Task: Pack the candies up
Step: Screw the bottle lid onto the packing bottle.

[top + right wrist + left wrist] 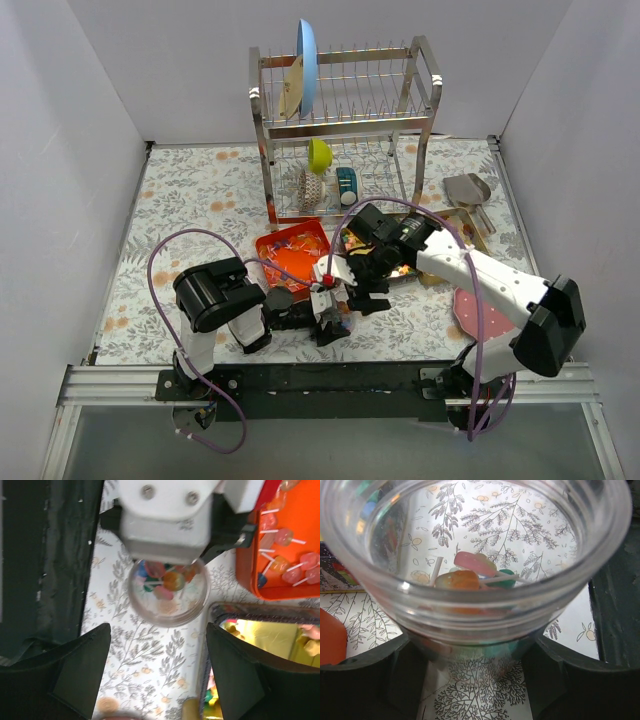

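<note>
A small clear glass (pixel 470 605) stands on the flowered table, and my left gripper (pixel 475 680) is shut on its sides. Several small candies (pixel 475 570) in pink, orange, green and blue lie in its bottom, some with thin white sticks. In the right wrist view the glass (pixel 167 597) sits under the left gripper's white body (pixel 165 515). My right gripper (pixel 157 675) is open and empty, just short of the glass and above the table. In the top view both grippers meet at the front centre, the left (pixel 333 318) and the right (pixel 372 290).
An orange tray (pixel 300 592) with more stick candies lies beside the glass, also in the top view (pixel 285 262). A gold tray (pixel 270 635) holds small coloured pieces. A dish rack (pixel 345 130), a metal scoop (pixel 468 190) and a pink plate (pixel 470 312) stand around.
</note>
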### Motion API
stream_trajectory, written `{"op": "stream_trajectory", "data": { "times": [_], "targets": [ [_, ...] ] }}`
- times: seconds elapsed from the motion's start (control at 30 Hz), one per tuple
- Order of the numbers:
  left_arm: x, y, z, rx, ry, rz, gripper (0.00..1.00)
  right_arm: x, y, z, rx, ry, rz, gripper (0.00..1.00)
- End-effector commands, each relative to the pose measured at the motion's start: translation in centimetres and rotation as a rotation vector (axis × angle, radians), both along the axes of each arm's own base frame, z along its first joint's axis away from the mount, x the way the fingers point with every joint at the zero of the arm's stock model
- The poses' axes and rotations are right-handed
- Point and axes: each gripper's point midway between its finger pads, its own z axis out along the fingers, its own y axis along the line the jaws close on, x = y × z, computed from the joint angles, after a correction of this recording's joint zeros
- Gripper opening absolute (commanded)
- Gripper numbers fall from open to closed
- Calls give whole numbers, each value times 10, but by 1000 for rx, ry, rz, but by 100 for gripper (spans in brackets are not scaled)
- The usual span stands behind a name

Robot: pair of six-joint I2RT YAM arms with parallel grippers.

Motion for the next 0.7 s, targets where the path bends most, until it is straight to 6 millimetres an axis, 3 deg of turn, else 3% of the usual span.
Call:
{"op": "stream_trajectory", "data": {
  "times": [0.0,0.4,0.53,0.67],
  "targets": [
    [-3,4,-5,15,19,-5,0,21,31,9,99,-73,89,84],
    [0,4,-5,13,13,12,0,11,43,-2,121,-15,192,79],
    [0,4,-5,13,15,12,0,7,42,-7,114,12,198,73],
    [1,4,-5,13,14,15,0,3,46,-8,120,49,180,58]
  ]
}}
